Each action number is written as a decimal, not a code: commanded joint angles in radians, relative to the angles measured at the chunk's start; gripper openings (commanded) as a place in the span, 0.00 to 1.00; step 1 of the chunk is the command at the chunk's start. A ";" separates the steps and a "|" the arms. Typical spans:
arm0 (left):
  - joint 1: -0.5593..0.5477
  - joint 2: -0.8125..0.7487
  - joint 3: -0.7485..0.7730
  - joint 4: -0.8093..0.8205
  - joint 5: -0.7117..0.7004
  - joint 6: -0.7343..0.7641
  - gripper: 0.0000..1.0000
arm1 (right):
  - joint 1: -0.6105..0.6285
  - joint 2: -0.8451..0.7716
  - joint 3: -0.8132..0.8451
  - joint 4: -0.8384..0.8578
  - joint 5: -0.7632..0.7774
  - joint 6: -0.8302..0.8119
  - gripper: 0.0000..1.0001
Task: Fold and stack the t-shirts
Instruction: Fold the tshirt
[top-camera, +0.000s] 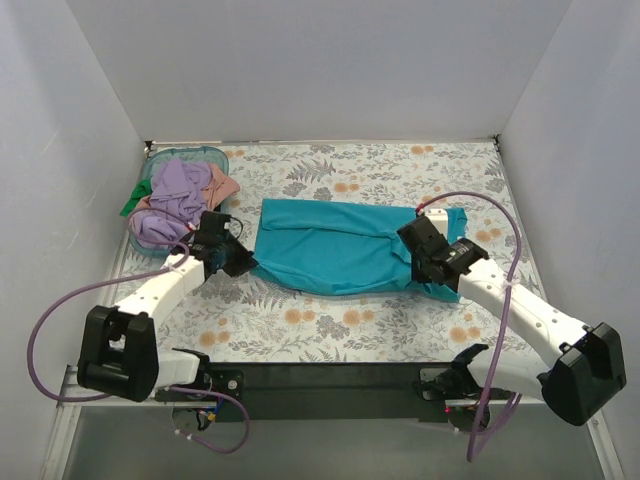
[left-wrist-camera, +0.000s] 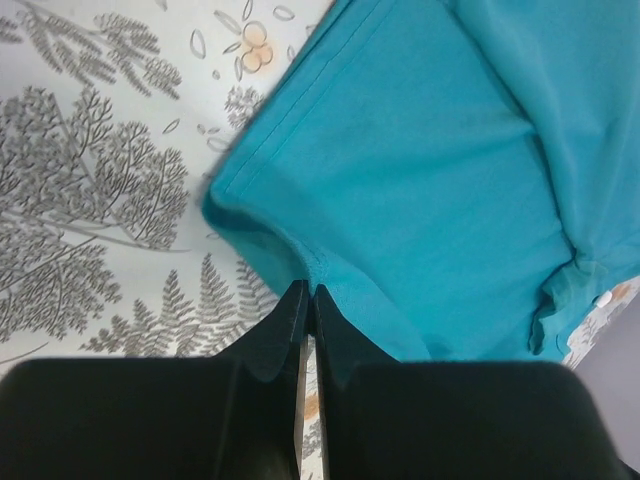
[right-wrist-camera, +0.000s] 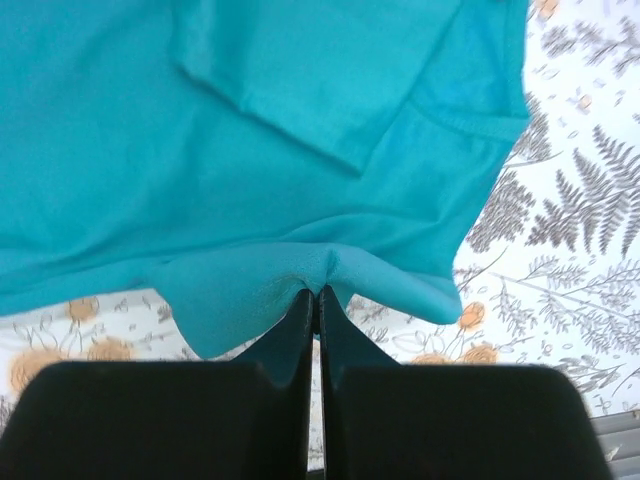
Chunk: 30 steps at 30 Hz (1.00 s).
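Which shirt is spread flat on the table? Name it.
The teal-blue t-shirt, pinched by the left gripper and right gripper. The lavender, salmon-pink and green shirts lie heaped in the basket.

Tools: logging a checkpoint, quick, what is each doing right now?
Left tool: closed on the teal shirt, at its edge.
Right tool: closed on the same shirt.

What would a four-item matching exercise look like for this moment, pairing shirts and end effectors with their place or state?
Things
1. teal t-shirt
2. lavender t-shirt
3. left end effector
4. right end effector

Places or states
a. shut on the teal shirt's edge, at its right end in the top view
b. spread out on the table
c. heaped in the basket
d. shut on the teal shirt's edge, at its left end in the top view

Pairs: 1-b, 2-c, 3-d, 4-a
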 joint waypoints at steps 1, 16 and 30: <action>-0.001 0.059 0.091 0.020 -0.010 0.010 0.00 | -0.064 0.035 0.098 0.059 0.048 -0.093 0.01; 0.004 0.409 0.415 0.023 -0.126 0.008 0.00 | -0.319 0.327 0.290 0.276 -0.217 -0.334 0.01; 0.017 0.588 0.621 -0.054 -0.226 -0.039 0.02 | -0.417 0.546 0.424 0.345 -0.278 -0.427 0.01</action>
